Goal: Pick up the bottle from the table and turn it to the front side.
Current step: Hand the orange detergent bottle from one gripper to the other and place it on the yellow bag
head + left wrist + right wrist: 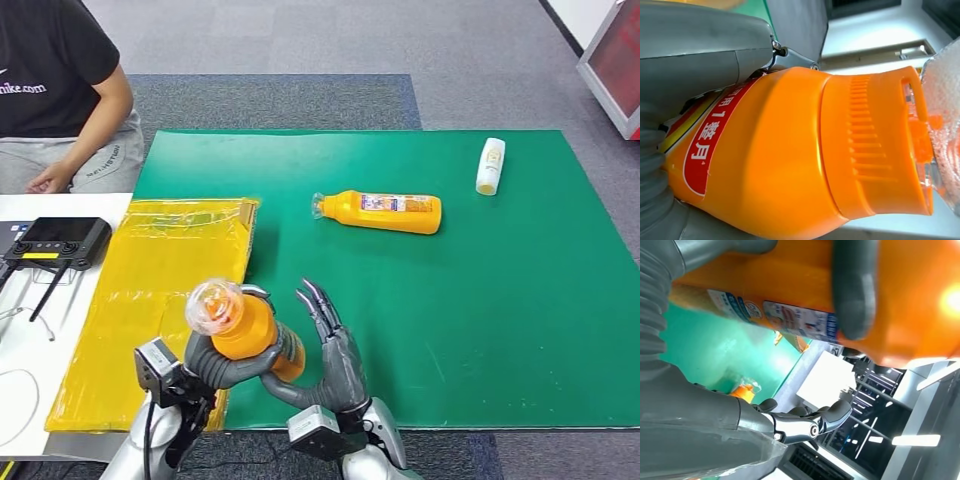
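My left hand (219, 365) grips an orange bottle (245, 325) around its body, high over the near edge of the green mat (490, 330). The bottle's clear cap (213, 305) tilts up toward me. In the left wrist view the orange bottle (783, 160) shows a red label, with my left hand (696, 50) wrapped behind it. My right hand (332, 360) stands just right of the bottle, fingers (321, 305) spread upward and off it. Its thumb (853, 290) rests against the bottle's side (791, 270).
A second orange bottle (385, 212) lies on its side mid-mat, and a small white bottle (490, 165) lies at the far right. A yellow plastic bag (166, 290) covers the mat's left edge. A black controller (56, 240) sits on the white table. A person (60, 90) sits at the far left.
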Controlling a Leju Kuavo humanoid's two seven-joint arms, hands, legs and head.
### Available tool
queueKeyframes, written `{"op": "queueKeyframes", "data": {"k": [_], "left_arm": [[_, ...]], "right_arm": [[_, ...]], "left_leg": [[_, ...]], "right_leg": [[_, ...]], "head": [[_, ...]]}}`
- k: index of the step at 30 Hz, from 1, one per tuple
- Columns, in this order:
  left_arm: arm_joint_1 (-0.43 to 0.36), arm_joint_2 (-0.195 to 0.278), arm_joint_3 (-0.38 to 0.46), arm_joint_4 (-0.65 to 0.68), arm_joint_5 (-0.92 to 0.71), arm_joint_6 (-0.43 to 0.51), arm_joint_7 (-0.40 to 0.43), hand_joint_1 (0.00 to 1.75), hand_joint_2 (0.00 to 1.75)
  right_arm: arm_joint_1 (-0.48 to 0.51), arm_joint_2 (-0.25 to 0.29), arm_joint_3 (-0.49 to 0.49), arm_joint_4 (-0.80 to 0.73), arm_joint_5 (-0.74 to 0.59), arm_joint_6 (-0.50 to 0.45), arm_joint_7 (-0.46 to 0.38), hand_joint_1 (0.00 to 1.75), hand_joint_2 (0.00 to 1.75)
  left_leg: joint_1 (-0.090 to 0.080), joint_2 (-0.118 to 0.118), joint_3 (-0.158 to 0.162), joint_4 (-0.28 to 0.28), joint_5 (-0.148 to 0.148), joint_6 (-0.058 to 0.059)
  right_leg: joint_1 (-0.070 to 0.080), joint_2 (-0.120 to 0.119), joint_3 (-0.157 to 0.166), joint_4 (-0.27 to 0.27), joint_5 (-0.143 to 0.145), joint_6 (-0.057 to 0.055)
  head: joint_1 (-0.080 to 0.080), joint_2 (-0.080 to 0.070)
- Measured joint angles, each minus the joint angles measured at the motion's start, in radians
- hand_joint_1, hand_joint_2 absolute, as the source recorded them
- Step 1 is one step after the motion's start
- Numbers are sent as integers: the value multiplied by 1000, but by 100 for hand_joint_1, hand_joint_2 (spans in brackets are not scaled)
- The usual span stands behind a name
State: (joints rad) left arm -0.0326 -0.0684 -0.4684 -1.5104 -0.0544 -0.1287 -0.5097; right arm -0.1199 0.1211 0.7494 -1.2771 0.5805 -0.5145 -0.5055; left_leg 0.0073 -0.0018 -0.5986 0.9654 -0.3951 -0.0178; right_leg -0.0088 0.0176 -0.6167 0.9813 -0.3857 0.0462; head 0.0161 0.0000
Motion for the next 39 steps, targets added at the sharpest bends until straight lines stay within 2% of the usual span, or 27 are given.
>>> {"op": "queueKeyframes", "data": {"k": [4, 7, 12, 16, 23, 31, 34, 39], "left_arm": [[-2, 30, 4, -6, -298, 201, 28, 175, 175], [-3, 84, 20, -12, -538, 326, 86, 175, 175], [4, 182, 65, -14, -826, 402, 183, 175, 175], [10, 223, 83, -14, -856, 409, 195, 175, 175], [15, 249, 86, -19, -863, 409, 198, 175, 175], [13, 305, 93, -20, -1017, 357, 295, 175, 175], [5, 304, 91, -8, -1016, 360, 276, 175, 175], [-27, 277, 59, 32, -976, 369, 255, 175, 175]], "right_arm": [[3, 0, -2, 3, -24, 9, 0, 0, 175], [10, 0, -10, 3, -32, 14, 2, 0, 175], [29, 0, -33, 3, -37, 25, 4, 0, 175], [36, 0, -45, 3, -38, 27, 4, 0, 175], [43, 0, -54, 3, -39, 29, 4, 0, 175], [57, 0, -72, 4, -40, 45, 6, 0, 175], [57, 1, -76, 7, -40, 60, 5, 0, 175], [55, 4, -79, 18, -49, 77, 2, 0, 175]], "left_leg": [[0, 0, 0, 0, 0, 0], [0, 0, 0, 0, 1, -1], [1, 0, 0, 0, 1, -1], [1, 0, -1, 0, 1, -1], [0, 0, -1, 0, 0, -1], [1, 0, -1, 0, 1, -2], [1, 0, -1, 0, 1, -2], [0, 0, -1, 0, 1, -1]], "right_leg": [[0, 0, 0, 0, 0, 0], [0, 0, -1, 0, 0, 0], [1, 0, -1, 0, -1, -1], [1, 0, -1, 0, -1, -1], [0, 0, -1, 0, 0, -1], [1, 0, -3, 0, -1, -2], [1, 0, -2, 0, -1, -2], [0, 0, -2, 0, 0, -1]], "head": [[0, 0], [0, 0], [0, 0], [0, 0], [0, 0], [0, 0], [0, 0], [0, 0]]}}
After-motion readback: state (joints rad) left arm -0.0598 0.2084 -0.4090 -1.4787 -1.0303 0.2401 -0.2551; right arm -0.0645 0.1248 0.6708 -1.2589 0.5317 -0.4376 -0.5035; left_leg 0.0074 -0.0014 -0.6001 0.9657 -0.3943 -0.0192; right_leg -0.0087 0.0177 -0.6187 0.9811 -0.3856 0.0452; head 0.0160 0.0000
